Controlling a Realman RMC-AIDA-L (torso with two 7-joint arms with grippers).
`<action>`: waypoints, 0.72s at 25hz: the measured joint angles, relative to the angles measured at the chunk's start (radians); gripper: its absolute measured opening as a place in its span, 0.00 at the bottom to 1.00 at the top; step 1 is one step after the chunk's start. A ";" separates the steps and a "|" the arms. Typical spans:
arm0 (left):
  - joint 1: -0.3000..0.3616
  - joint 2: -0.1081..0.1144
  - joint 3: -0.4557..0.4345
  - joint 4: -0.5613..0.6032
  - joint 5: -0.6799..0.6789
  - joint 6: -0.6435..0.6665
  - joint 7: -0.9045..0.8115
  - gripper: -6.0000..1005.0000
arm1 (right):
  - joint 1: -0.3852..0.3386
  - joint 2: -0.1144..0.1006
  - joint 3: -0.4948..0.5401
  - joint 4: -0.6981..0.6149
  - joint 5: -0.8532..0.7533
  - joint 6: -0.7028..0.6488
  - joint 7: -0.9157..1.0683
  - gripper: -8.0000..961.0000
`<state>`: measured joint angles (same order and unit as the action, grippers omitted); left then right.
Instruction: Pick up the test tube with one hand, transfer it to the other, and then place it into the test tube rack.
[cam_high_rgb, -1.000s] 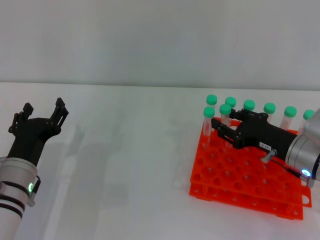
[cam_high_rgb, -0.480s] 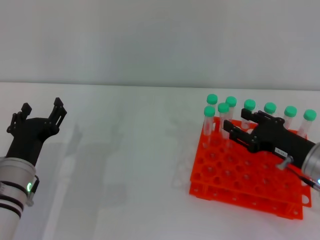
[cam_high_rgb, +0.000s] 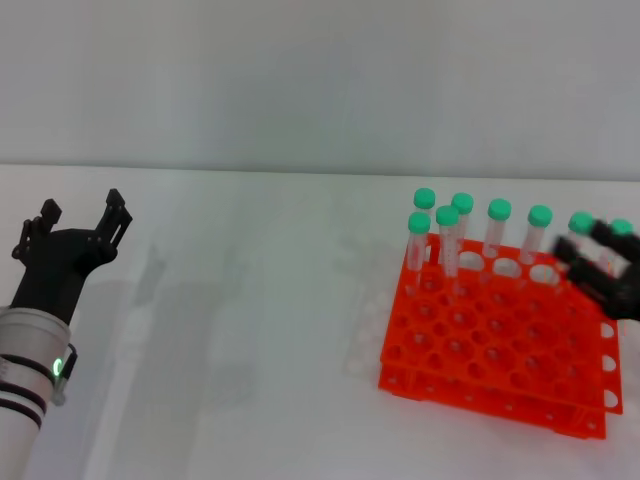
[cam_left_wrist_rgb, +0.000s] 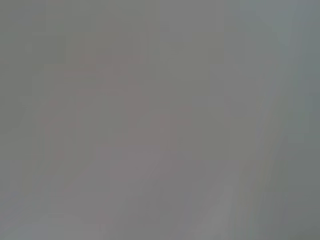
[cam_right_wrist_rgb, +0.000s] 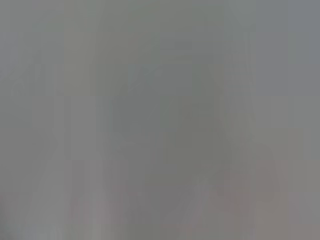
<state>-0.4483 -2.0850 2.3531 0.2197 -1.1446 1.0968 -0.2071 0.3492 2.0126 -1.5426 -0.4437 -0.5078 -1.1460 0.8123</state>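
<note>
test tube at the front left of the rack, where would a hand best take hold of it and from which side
Take the test tube just under its green cap, coming down from above. It stands upright in the orange rack with its lower half sunk in a hole, and neighbouring tubes crowd it, so only the capped top is free. The right hand is closest; the left hand hovers far off.

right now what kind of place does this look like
Probably a lab-style test bench: an orange-red test tube rack holding green-capped tubes on a plain white table, with the left gripper and right gripper at either side.
</note>
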 joint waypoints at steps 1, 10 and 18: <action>-0.003 0.000 0.000 -0.004 0.000 0.000 0.000 0.85 | -0.012 0.000 0.028 0.013 0.000 -0.015 -0.015 0.64; -0.032 0.000 0.001 -0.015 0.003 -0.002 0.000 0.85 | -0.044 0.000 0.236 0.228 0.090 -0.109 -0.262 0.63; -0.052 0.000 0.007 -0.017 0.007 -0.016 0.000 0.85 | -0.044 0.000 0.245 0.311 0.268 -0.131 -0.331 0.84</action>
<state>-0.5004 -2.0846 2.3605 0.2027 -1.1381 1.0804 -0.2071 0.3048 2.0126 -1.2974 -0.1323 -0.2402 -1.2766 0.4811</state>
